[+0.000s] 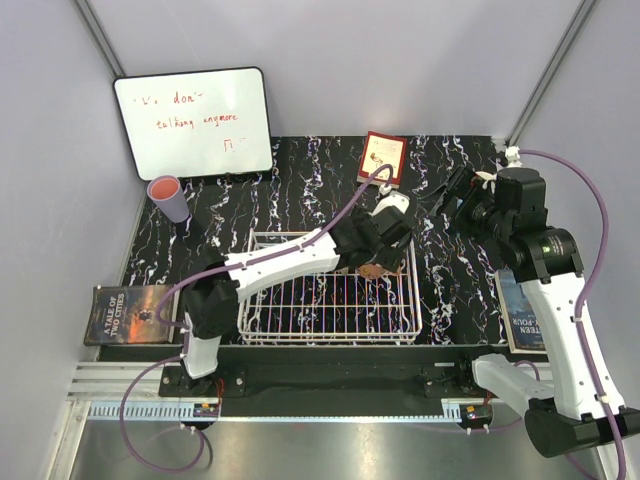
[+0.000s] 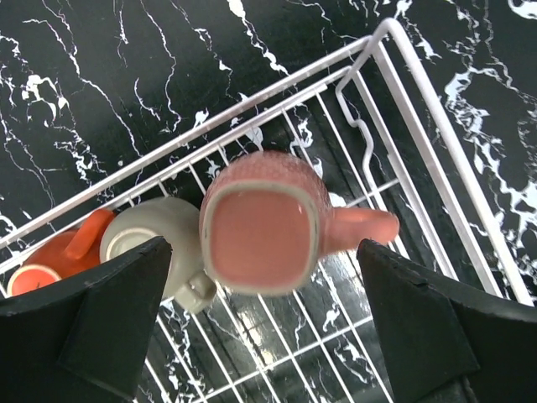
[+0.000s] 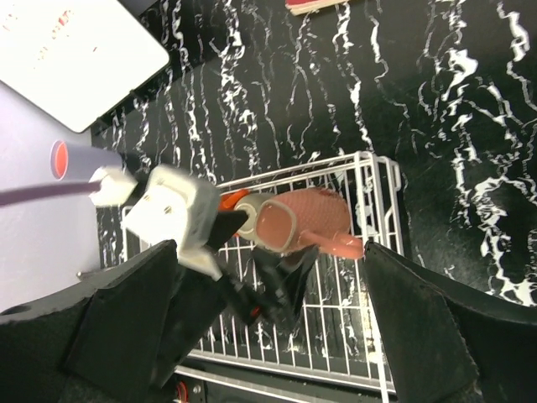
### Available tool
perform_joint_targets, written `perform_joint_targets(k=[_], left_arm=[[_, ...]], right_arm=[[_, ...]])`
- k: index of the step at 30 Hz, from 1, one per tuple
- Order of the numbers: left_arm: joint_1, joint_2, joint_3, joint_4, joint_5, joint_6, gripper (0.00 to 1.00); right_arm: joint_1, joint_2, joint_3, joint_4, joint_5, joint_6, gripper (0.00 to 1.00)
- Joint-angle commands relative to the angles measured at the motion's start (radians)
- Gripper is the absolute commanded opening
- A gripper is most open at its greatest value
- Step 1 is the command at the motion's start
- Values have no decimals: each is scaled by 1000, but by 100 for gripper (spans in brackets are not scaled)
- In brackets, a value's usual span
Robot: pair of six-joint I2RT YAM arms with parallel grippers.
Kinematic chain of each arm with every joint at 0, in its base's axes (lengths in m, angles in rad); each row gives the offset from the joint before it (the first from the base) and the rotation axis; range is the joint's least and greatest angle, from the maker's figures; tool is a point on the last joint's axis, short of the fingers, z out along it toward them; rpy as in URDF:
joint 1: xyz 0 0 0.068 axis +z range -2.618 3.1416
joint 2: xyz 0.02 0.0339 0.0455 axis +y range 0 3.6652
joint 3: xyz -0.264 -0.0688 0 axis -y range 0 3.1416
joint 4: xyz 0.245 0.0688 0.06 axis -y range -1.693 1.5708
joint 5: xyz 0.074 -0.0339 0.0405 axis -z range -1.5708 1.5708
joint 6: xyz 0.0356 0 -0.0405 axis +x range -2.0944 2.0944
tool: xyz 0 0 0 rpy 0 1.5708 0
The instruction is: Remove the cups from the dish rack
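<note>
The cups (image 2: 252, 227) in the dish rack (image 1: 330, 338) crowd its far right corner; I see none in its near half. The left claw (image 2: 264, 336) hangs released over the salmon-pink mug (image 3: 315, 214), a finger on either side, not touching. The mug's handle points right. The grey-olive mug (image 2: 155, 239) sits just beside it, then the orange-red mug (image 2: 59, 256). Best to drop straight, pinch the body rather than the handle, and lift clear of the wire rim. The right claw (image 3: 268, 332) is released and empty above the far right bench (image 1: 450, 290). A lavender tumbler (image 1: 172, 205) stands far left.

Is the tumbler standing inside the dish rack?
No, the tumbler stands on the table, left of the dish rack, near the whiteboard.
</note>
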Motion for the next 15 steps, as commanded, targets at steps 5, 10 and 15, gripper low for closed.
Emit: perform_joint_targets(k=[5, 10, 15], left_arm=[[51, 77, 104, 54, 27, -37, 99], [71, 107, 92, 57, 79, -60, 99], [71, 132, 72, 59, 133, -83, 99]], right_arm=[[42, -47, -4, 23, -26, 6, 100], [57, -51, 1, 16, -10, 0, 100], [66, -44, -4, 17, -6, -7, 100]])
